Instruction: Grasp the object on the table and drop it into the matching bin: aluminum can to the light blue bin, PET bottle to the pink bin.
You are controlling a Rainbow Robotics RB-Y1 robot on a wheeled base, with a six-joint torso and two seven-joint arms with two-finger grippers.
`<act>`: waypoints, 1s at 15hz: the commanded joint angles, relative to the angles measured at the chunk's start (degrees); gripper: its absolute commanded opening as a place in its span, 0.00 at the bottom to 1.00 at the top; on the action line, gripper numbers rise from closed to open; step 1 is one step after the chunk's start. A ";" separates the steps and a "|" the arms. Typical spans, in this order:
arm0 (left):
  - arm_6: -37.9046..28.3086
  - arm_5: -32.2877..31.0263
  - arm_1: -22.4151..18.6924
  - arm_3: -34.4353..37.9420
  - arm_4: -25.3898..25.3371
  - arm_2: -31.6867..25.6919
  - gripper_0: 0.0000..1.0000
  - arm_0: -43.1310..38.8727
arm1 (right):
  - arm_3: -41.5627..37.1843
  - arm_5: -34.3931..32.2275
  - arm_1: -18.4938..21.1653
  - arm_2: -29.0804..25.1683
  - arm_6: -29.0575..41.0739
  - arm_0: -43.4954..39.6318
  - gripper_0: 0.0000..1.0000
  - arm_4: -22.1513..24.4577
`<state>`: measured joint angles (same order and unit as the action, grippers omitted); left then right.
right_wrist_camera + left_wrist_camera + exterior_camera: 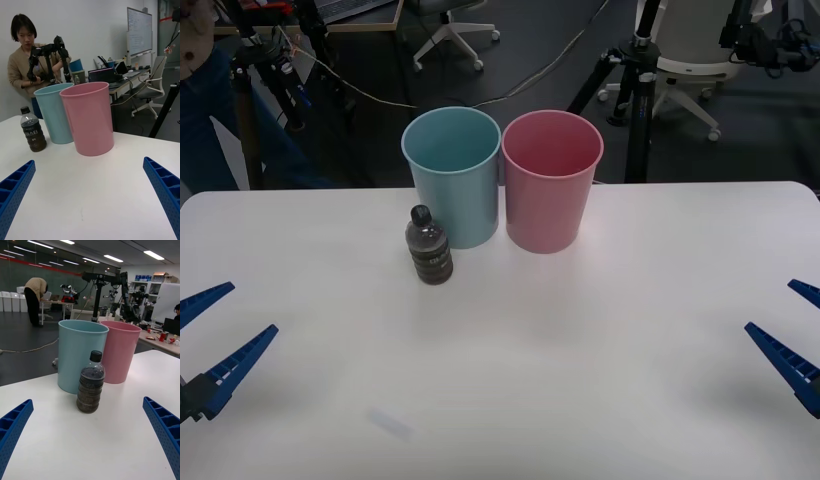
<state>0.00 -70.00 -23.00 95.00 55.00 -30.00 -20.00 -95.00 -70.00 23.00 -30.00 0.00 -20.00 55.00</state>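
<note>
White table [600, 330], office behind.

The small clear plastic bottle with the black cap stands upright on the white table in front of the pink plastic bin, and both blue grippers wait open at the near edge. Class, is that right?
One detail is wrong. The small clear plastic bottle with the black cap stands upright in front of the light blue plastic bin, not the pink plastic bin, as the front view shows. The rest holds: white table, left gripper and right gripper open at the near edge.

office chairs [455, 30], tripod [630, 90] behind
</note>
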 commanded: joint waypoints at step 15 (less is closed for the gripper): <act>8.88 9.01 1.91 -1.57 0.63 7.85 1.00 -1.18 | 0.00 0.00 0.00 0.00 0.00 0.00 1.00 0.00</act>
<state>7.37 -62.47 -21.09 93.45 55.62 -23.18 -21.26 -95.01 -70.00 22.99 -29.99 0.00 -20.00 55.01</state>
